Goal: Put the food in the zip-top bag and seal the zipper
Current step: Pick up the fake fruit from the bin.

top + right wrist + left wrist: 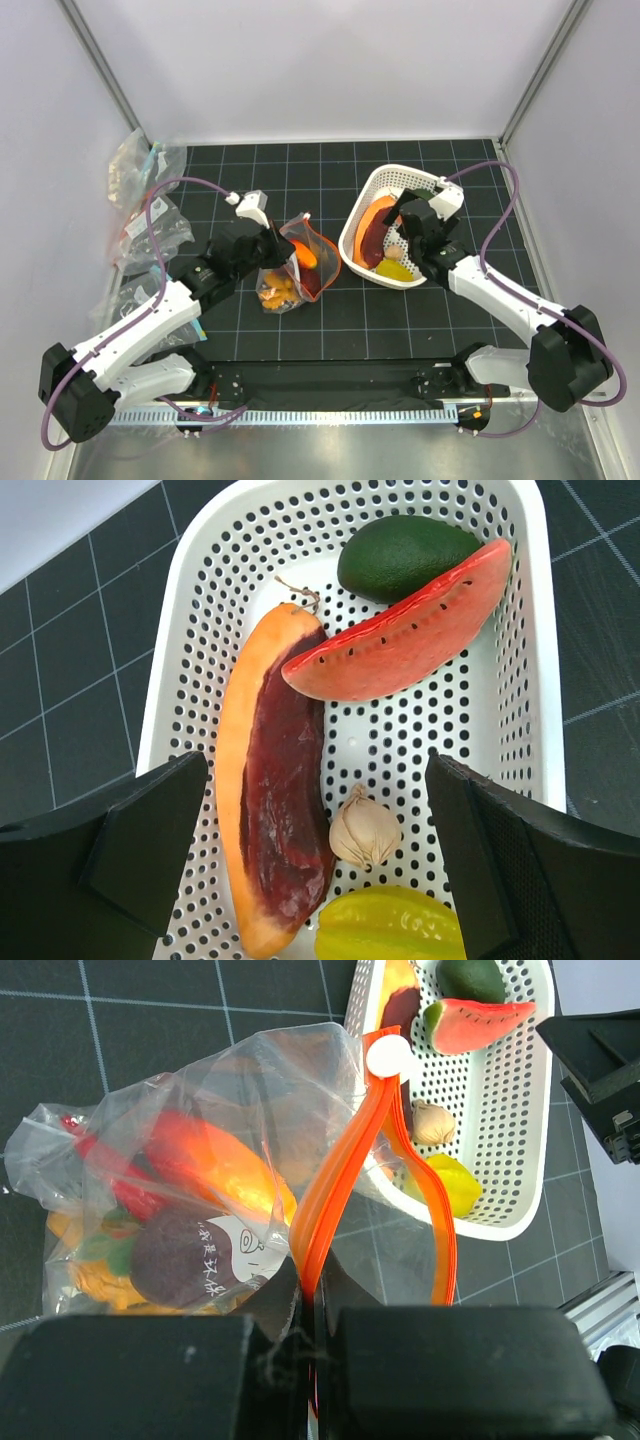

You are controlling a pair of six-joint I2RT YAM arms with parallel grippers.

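The clear zip-top bag [293, 265] stands on the black mat left of centre, mouth partly open. Inside it are food pieces: an orange one [215, 1165], a dark purple one [185, 1255] and a red chili [100, 1155]. My left gripper [312, 1305] is shut on the orange zipper [340, 1180], whose white slider [390, 1057] sits at the far end. My right gripper [315, 830] hangs open above the white basket [400, 740]. Below it lie a garlic bulb [365, 830], an orange and dark red slice [275, 810], a yellow starfruit [390, 925], a watermelon slice [410, 630] and an avocado [400, 555].
The basket [385, 175] sits right of the bag, almost touching it. Several clear bags with teal marks [145, 205] lie heaped against the left wall. White walls close in the mat on three sides, and a metal rail [330, 410] runs along the near edge.
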